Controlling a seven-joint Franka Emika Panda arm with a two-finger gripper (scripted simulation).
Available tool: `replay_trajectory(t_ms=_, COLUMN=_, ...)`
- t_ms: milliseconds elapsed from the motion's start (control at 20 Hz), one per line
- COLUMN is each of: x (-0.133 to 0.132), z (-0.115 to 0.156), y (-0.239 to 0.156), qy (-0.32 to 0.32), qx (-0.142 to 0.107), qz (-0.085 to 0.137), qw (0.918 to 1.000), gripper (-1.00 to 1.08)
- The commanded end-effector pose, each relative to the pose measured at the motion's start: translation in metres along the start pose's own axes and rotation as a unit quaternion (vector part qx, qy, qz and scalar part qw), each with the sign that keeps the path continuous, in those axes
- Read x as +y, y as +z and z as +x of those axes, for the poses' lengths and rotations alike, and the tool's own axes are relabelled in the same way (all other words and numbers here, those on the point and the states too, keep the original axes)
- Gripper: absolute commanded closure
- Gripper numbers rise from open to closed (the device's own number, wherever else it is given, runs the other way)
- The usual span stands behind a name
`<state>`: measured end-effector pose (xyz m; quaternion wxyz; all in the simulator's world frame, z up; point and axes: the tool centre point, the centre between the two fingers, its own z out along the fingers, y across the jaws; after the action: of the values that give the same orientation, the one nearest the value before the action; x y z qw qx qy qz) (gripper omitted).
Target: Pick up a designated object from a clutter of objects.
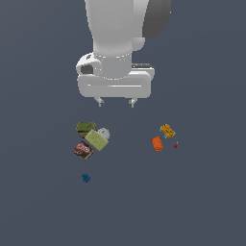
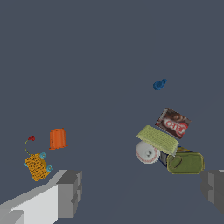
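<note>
The designated object [image 1: 167,130] [image 2: 37,166] is a small yellow-orange box with cyan ends and dark marks, lying on the floor at the exterior view's right. An orange cylinder [image 1: 157,143] [image 2: 57,138] and a tiny red blob [image 1: 176,145] [image 2: 31,138] lie close beside it. My gripper [image 1: 116,102] [image 2: 140,192] hangs open well above the floor, between the two groups, with nothing between its fingers [image 2: 70,192].
At the exterior view's left lies the rest of the clutter: an olive-green lump [image 1: 85,128] [image 2: 185,162], a light green block [image 1: 96,140] [image 2: 157,139], a grey-white round piece [image 1: 104,133] [image 2: 146,152], a dark red-labelled packet [image 1: 83,150] [image 2: 173,124] and a blue bit [image 1: 86,178] [image 2: 159,84].
</note>
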<state>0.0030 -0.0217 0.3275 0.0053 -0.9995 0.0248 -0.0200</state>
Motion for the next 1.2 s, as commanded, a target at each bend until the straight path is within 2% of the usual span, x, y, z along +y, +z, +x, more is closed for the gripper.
replay_trajectory(t_ms=0, x=0.0, z=0.0, y=0.0, qy=0.0, qx=0.0, qz=0.0, qw=1.0, gripper=-0.92)
replay_trajectory(t_ms=400, x=0.016, z=0.0, y=-0.003, qy=0.037, qx=0.004, qz=0.009, qw=0.9993, gripper=-0.92)
replay_trajectory(t_ms=750, x=0.018, z=0.0, y=-0.004, qy=0.039, qx=0.004, qz=0.009, qw=0.9992, gripper=-0.92)
replay_trajectory(t_ms=950, x=0.011, z=0.001, y=0.002, qy=0.034, qx=0.003, qz=0.007, qw=0.9994, gripper=-0.92)
replay_trajectory(t_ms=1150, x=-0.007, z=0.004, y=0.02, qy=0.018, qx=0.001, qz=0.002, qw=0.9998, gripper=-0.92)
